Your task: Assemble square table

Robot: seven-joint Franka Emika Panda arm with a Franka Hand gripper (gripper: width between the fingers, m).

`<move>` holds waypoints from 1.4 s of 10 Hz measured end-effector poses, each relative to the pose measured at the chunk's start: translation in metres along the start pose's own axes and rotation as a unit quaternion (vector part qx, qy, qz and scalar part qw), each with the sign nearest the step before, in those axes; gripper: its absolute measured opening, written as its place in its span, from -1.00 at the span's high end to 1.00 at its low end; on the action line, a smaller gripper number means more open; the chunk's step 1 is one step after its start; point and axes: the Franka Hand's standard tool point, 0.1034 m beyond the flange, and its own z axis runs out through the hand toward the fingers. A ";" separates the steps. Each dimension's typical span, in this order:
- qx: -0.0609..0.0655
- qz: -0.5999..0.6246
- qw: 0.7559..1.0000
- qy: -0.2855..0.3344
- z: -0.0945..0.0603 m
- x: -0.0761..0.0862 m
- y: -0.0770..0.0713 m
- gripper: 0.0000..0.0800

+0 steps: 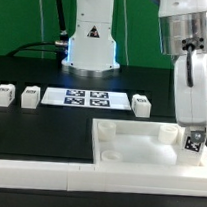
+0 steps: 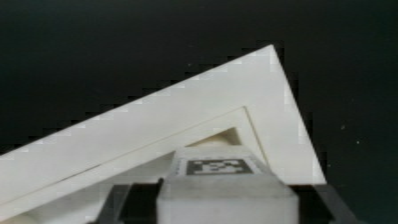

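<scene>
**Square table top** (image 1: pixel 129 145): white tray lying near, toward the exterior view's right, just behind the long white wall (image 1: pixel 46 173).

**Claw** (image 2: pixel 214 205): closed narrow on the held leg (image 2: pixel 222 168), which stands upright over the top's near corner at the exterior view's right. Cannot tell whether the leg touches the socket.

**Loose parts**, farther back:
- outer leg block (image 1: pixel 4 95) and inner leg block (image 1: pixel 30 96), left of the marker board (image 1: pixel 87 97)
- third leg block (image 1: pixel 142 104), right of the marker board
</scene>
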 end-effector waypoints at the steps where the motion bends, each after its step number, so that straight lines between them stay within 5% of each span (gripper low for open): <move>1: 0.000 0.048 0.999 -0.002 0.000 0.001 -0.001 0.26; 3: -0.001 0.036 0.999 -0.002 0.000 0.001 0.000 0.26; 6: -0.001 0.007 1.000 -0.001 0.001 0.001 0.000 -0.53; 7: -0.008 -0.043 0.999 0.001 0.002 0.002 0.003 -0.53; 9: -0.052 -0.216 0.975 0.017 0.003 0.000 0.013 -0.62; 12: -0.053 -0.311 0.949 0.013 0.003 0.000 0.012 -0.62; 13: -0.054 -0.358 0.932 0.011 0.003 0.000 0.012 -0.62; 14: -0.068 -0.446 0.892 0.020 0.000 0.001 0.011 -0.62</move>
